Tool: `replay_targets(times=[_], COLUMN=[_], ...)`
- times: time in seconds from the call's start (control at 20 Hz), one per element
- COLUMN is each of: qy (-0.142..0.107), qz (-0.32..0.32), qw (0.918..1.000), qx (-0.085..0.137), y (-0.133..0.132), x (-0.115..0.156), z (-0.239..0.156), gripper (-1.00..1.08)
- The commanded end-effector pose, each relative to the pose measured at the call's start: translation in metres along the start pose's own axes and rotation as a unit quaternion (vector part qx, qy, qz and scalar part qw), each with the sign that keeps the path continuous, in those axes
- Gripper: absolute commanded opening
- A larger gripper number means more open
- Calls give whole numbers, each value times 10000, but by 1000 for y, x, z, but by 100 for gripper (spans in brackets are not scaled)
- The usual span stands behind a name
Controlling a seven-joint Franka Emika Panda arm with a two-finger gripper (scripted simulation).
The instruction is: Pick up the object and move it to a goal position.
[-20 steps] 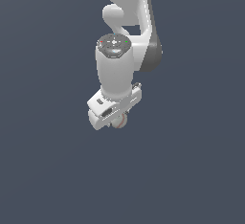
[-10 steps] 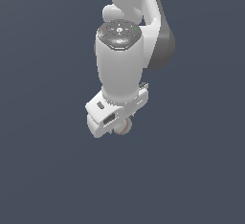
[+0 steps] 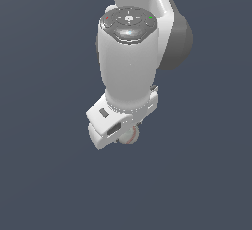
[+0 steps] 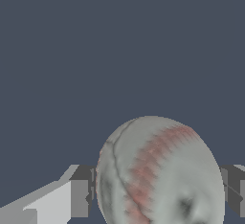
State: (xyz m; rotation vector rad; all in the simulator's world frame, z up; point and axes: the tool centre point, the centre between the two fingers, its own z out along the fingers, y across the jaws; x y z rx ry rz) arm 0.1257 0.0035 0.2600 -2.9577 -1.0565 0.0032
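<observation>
The arm (image 3: 130, 62) hangs down from the top of the exterior view, its thick white last link nearly upright and leaning a little, with a round dark-grey cap of small lights facing the camera and a dark grey joint bulging toward the exterior view's right; below it the white hand block sits askew, its long side running from the exterior view's lower left to upper right. The tool (image 3: 129, 134) points downward under that block and is mostly hidden by it in this view.

In the wrist view the tool (image 4: 160, 192) is closed onto the ball (image 4: 160, 173); a grey finger pad (image 4: 82, 196) presses one flank of it and a second pad shows at the opposite edge, both touching the ball with no gap to be seen. The ball fills the space between them.

The ball (image 3: 130, 135) is whitish-grey and round, with a curved band of faint red stitch marks across it and a thin dark seam line beside that; a small dark smudge sits low on its surface. In the exterior view a good part of it, pale and pinkish, shows beneath the hand block. Around it there is only flat dark blue-grey; whether that is a worktop or plain background I cannot tell.
</observation>
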Motion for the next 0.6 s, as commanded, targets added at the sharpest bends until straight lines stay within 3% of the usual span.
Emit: replay_targets(times=[0.0,0.55], qy=[8,8], qz=[1,-2], qw=[10000,10000], qx=[-8,-8], y=[2,5], x=[5,12], z=[-5,-11], gripper=[-100,-100])
